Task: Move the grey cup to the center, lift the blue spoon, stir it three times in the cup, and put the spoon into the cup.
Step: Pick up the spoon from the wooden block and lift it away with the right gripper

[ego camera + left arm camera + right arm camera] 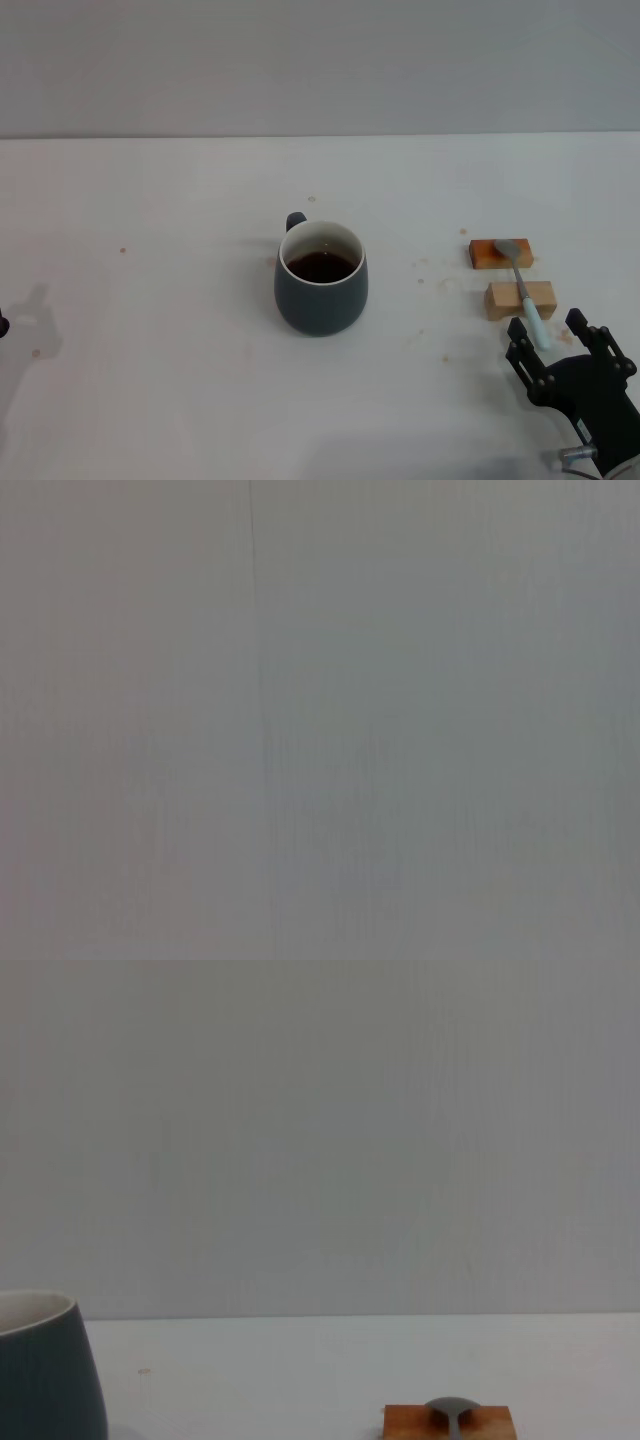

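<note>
The blue spoon (523,288) lies across two wooden blocks (520,299) on the tabletop (150,330); its handle tip sits between the spread fingers of the right gripper (560,334). The grey cup (321,277) stands centrally

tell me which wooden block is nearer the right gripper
The paler block, under the blue spoon handle, sits nearer the right gripper; the orange block lies farther back.

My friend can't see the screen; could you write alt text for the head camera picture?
A grey cup of dark liquid stands mid-table. To its right a blue spoon lies across two wooden blocks, with the open right gripper at its handle end.
</note>
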Controlling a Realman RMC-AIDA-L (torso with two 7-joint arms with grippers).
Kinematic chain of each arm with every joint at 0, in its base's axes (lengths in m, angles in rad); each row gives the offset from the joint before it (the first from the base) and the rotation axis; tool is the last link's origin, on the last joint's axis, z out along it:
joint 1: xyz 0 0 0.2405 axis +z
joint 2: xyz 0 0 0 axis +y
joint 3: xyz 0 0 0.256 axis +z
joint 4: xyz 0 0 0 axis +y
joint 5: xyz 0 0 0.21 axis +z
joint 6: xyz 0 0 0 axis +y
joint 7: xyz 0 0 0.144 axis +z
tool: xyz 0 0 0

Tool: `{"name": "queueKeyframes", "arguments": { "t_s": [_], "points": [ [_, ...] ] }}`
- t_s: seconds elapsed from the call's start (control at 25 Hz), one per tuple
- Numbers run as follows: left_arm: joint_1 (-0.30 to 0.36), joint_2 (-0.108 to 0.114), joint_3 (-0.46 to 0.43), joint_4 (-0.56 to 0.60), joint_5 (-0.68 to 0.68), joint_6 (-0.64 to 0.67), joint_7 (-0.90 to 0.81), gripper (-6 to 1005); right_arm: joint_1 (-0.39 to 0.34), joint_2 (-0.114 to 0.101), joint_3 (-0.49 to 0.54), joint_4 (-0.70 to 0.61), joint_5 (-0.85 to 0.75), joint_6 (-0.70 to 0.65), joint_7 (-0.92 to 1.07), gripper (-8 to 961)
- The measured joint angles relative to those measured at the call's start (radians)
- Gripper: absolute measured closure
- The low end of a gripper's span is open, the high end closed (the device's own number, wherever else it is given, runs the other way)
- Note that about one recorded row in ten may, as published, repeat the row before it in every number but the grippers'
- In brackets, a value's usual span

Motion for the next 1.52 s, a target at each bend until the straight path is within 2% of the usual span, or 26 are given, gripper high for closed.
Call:
{"name": "queueKeyframes", "arguments": {
  "t_s": [0.4, 0.88, 1.52],
  "points": [
    [-0.002, 0.0, 0.0, 0.0, 0.0, 0.0, 0.0, 1001, -0.003, 0.0, 0.003, -0.001, 0.003, 0.0, 0.0, 250],
    [-0.003, 0.0, 0.0, 0.0, 0.0, 0.0, 0.0, 1001, 0.002, 0.0, 0.003, 0.002, -0.003, 0.01, 0.0, 380],
    [-0.007, 0.0, 0.0, 0.0, 0.0, 0.0, 0.0, 1001, 0.003, 0.001, 0.003, -0.002, 0.002, 0.022, 0.0, 385]
  ]
}}
